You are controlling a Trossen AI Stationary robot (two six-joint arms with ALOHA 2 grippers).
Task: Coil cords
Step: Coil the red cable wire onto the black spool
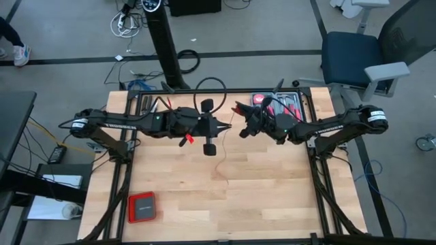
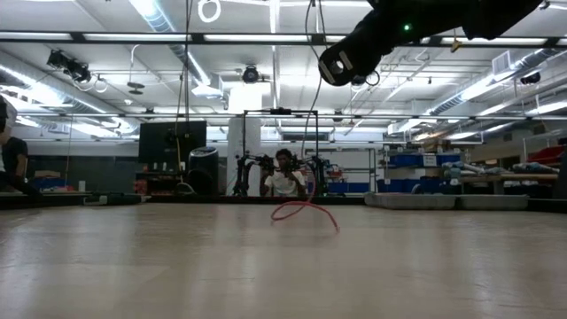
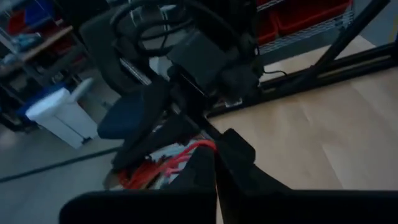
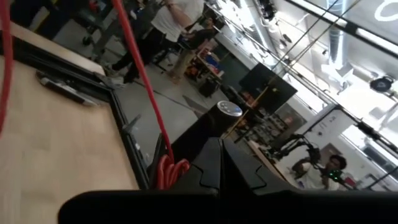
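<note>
The cord is a very thin red strand. In the low view one loose loop of it point(image 2: 303, 211) lies on the table top; in the high view it hangs from between the two grippers down to the wood point(image 1: 221, 165). My left gripper point(image 1: 228, 127) reaches in from the table's left, held high over the middle and shut on the cord. My right gripper point(image 1: 238, 120) comes from the table's right, close opposite the left one, and is also shut on the cord. Both grippers are well above the table. My left gripper pinches the cord between its shut fingers point(image 3: 214, 171). A short red stretch point(image 3: 200, 147) comes out beside the tips. The fingers lie nearly level, coming from the table's left, and the cord is clear of the table there. My right gripper has a small bunch of cord turns point(image 4: 171, 170) at the side of its shut fingers point(image 4: 221, 158). One strand point(image 4: 140, 71) runs away from the bunch, drawn fairly straight. The fingers lie level, coming from the table's right. How many turns are pinched, I cannot tell.
A grey tray of red-handled tools point(image 1: 276, 102) stands at the far right edge. A flat red box point(image 1: 142, 206) lies near the front left corner. A black cable loop point(image 1: 211, 88) arches over the far edge. An office chair point(image 1: 354, 58) and a person point(image 2: 285, 182) are beyond the table.
</note>
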